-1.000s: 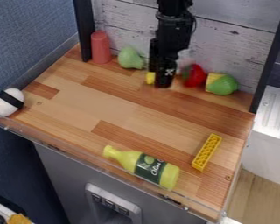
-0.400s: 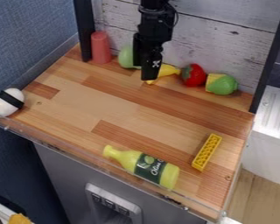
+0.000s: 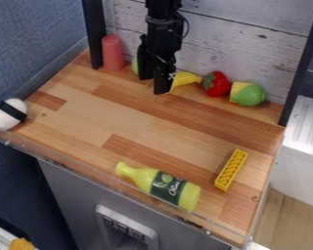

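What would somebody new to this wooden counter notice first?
Probably the black hand, hanging over the back of the counter beside a yellow object. Next, the large yellow-green bottle lying near the front, then the bright red strawberry towards the back.

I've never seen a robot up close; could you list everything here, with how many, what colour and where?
Cylinder: one, red, back left
Rounded thing: one, green, partly behind the gripper
Tapered thing: one, yellow, beside the gripper
Toy strawberry: one, red with green top, back right
Lumpy thing: one, green and yellow, right of the strawberry
Studded brick: one, yellow, front right
Bottle: one, yellow-green, dark label, lying at the front
Egg-shaped thing: one, white with black band, left edge
Wooden surface: one, brown, centre
Plank wall: one, whitish, behind
Robot arm: one, black, top
Gripper: one, black, open, towards the back
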Robot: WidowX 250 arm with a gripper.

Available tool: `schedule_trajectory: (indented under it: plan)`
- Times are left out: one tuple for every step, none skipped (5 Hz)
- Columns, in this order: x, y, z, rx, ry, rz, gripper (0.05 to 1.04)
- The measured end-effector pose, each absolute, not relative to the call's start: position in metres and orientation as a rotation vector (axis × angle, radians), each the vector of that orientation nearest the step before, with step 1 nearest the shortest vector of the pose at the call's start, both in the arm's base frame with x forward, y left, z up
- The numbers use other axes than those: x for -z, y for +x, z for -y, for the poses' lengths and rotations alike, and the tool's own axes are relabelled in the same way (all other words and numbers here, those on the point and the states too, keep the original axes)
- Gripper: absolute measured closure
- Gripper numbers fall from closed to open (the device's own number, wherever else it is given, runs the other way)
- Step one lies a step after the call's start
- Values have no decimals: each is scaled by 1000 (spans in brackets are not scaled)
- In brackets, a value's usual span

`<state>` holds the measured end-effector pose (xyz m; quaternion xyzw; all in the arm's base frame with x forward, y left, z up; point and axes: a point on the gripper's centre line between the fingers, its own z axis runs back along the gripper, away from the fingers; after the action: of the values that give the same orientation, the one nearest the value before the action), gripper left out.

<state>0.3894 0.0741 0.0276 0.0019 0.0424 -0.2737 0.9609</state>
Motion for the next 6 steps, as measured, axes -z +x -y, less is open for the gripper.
schedule_trajectory:
  plan:
    - [-20,389,-78,599,4,-79,86]
    - [-16,388,-80,698,11,-73,85]
    - [-15,390,-81,805,19,-59,85]
    - [-13,389,-81,857,20,-58,87]
    - [-10,387,-80,858,17,-62,88]
    - [-8,383,-79,801,25,-50,161]
